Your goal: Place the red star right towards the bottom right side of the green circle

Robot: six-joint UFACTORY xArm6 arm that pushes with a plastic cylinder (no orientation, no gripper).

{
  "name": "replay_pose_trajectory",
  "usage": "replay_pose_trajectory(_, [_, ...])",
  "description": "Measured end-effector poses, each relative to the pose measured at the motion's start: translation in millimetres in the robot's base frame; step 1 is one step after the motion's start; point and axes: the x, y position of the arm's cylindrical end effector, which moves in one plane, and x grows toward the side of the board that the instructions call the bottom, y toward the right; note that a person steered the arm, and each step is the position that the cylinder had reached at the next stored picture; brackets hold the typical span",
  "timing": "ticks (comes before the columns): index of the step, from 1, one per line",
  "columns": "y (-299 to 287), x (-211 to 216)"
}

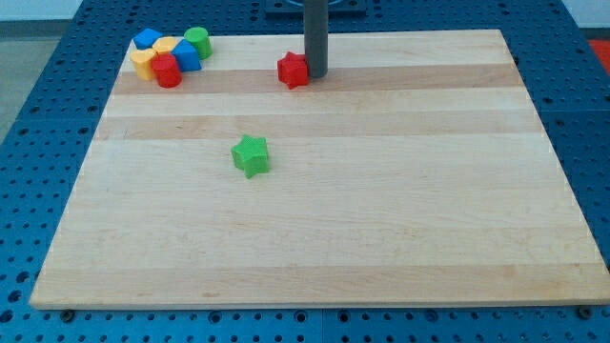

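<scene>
The red star (294,70) lies near the top middle of the wooden board (381,210). My tip (316,75) stands right against the star's right side. The green circle (198,42) is a green cylinder at the right end of a cluster of blocks in the board's top left corner, well to the left of the red star.
The cluster also holds a blue block (147,39), a second blue block (186,56), yellow blocks (145,62) and a red cylinder (168,70). A green star (251,155) lies alone left of the board's centre. The board rests on a blue perforated table (38,143).
</scene>
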Motion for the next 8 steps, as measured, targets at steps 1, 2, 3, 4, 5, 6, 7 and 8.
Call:
replay_pose_trajectory(1, [-14,-20])
replay_pose_trajectory(2, [-17,-14])
replay_pose_trajectory(3, [31,19])
replay_pose_trajectory(4, [28,24])
replay_pose_trajectory(5, [0,14])
replay_pose_trajectory(6, [-21,14])
replay_pose_trajectory(7, [-37,14])
replay_pose_trajectory(8, [-50,11])
